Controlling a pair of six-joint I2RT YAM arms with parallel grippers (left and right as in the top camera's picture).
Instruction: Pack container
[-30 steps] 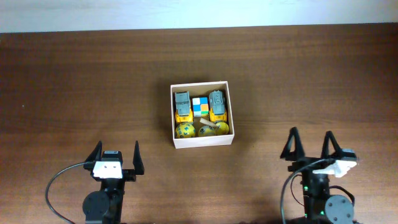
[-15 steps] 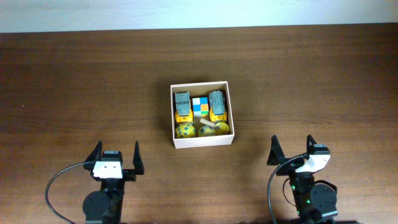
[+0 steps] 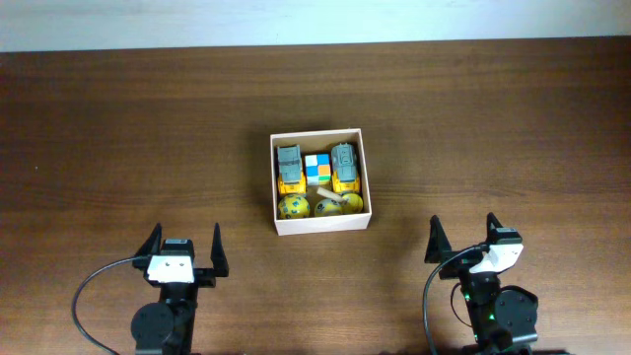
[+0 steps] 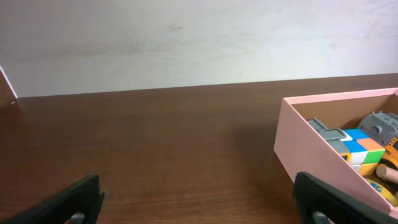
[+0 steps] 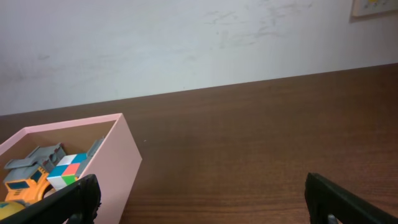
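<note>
The container point(image 3: 320, 225) is a square whitish box at the table's middle. It holds two yellow toy trucks point(image 3: 289, 169) point(image 3: 343, 168), a coloured cube point(image 3: 316, 170), yellow balls point(image 3: 292, 207) and a small wooden piece. It shows at the right of the left wrist view point(image 4: 311, 140) and at the left of the right wrist view point(image 5: 115, 152). My left gripper point(image 3: 183, 243) is open and empty near the front left edge; its fingers frame bare table in its own view point(image 4: 200, 202). My right gripper point(image 3: 463, 235) is open and empty at the front right point(image 5: 202, 199).
The dark wooden table point(image 3: 148, 128) stretches around the box. A pale wall point(image 4: 186, 37) stands behind its far edge. Cables loop by both arm bases at the front edge.
My right arm has drawn back and to the left, from about x 500 to x 470 in the overhead view, then held still. The left arm and the box have not moved.
</note>
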